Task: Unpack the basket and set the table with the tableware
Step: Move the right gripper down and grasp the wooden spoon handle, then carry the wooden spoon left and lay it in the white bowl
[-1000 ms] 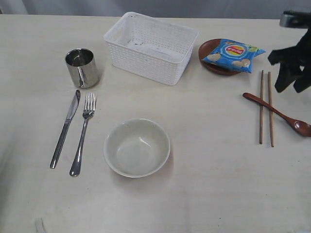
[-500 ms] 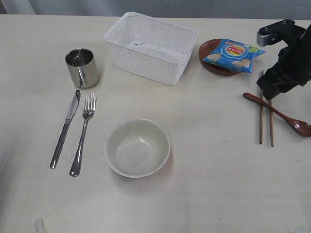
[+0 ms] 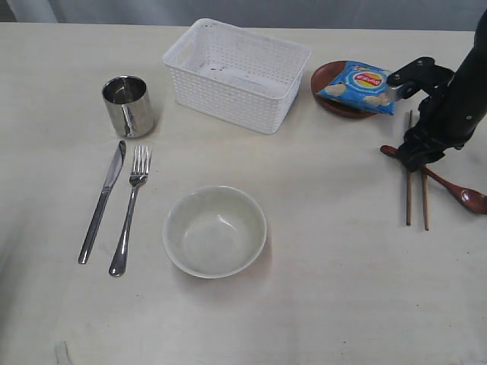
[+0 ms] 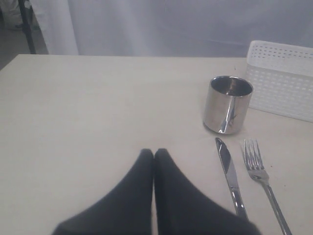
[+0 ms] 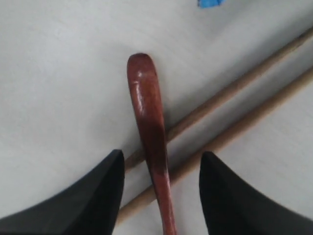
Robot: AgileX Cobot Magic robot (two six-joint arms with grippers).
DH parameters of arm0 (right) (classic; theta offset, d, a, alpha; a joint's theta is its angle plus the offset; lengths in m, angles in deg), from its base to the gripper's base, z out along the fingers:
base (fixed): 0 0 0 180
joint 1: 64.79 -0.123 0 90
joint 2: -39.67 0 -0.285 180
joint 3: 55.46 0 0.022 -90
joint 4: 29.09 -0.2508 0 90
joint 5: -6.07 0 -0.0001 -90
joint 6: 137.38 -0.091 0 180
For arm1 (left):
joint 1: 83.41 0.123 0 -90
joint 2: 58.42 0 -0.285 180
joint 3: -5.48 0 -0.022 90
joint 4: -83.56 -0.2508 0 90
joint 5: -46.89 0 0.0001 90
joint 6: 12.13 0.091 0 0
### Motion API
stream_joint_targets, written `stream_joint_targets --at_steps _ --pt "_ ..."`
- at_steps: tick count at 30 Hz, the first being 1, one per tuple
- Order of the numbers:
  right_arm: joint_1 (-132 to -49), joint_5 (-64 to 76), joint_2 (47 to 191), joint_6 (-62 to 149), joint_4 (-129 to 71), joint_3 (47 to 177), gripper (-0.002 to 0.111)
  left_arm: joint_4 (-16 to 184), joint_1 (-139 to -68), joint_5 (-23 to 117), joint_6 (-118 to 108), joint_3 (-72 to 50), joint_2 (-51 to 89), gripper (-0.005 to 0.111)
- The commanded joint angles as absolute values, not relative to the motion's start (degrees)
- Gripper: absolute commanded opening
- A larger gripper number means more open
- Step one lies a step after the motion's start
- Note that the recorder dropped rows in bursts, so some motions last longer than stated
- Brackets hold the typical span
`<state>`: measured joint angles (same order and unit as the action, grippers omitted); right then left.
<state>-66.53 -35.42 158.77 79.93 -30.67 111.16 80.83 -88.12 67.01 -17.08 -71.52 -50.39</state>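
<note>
Exterior: my right hand [image 3: 415, 158] hangs low over the spoon [image 3: 464, 196] and chopsticks [image 3: 409, 201] on the desk [image 3: 342, 296], with the basket [image 3: 228, 99] at the back.
Left wrist: my left hand [image 4: 154, 154] is clenched, well short of the cup [image 4: 227, 104].
Right wrist: the right hand is released, its fingers straddling the spoon handle.

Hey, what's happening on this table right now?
A two-armed robot is setting the table; the basket looks empty. The cup, knife, fork and bowl are already laid out, and a chip bag lies on the plate beside the basket. The right gripper is open, with its jaws either side of the handle of the spoon where it crosses the chopsticks, not closed on it. The left gripper is shut and empty, short of the knife.
</note>
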Motion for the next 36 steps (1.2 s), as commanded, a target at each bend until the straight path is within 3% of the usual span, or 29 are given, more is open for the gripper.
stream_joint_targets --at_steps 1,6,9,24,36 --pt "-66.51 -34.84 160.4 80.57 -30.13 110.83 0.041 80.39 -87.95 66.52 -16.86 -71.74 -50.63 0.0" --pt "-66.51 -35.21 161.16 80.57 -30.26 110.83 0.011 80.39 -87.95 66.52 -16.86 -71.74 -50.63 0.0" --pt "-66.8 -36.39 160.48 80.57 -30.12 110.83 0.0 80.39 -87.95 66.52 -16.86 -71.74 -50.63 0.0" --pt "-73.86 -39.25 142.74 76.45 -33.22 110.83 -0.001 80.39 -87.95 66.52 -16.86 -71.74 -50.63 0.0" --pt "-101.01 -36.98 139.92 72.31 -39.44 113.17 -0.001 80.39 -87.95 66.52 -16.86 -71.74 -50.63 0.0"
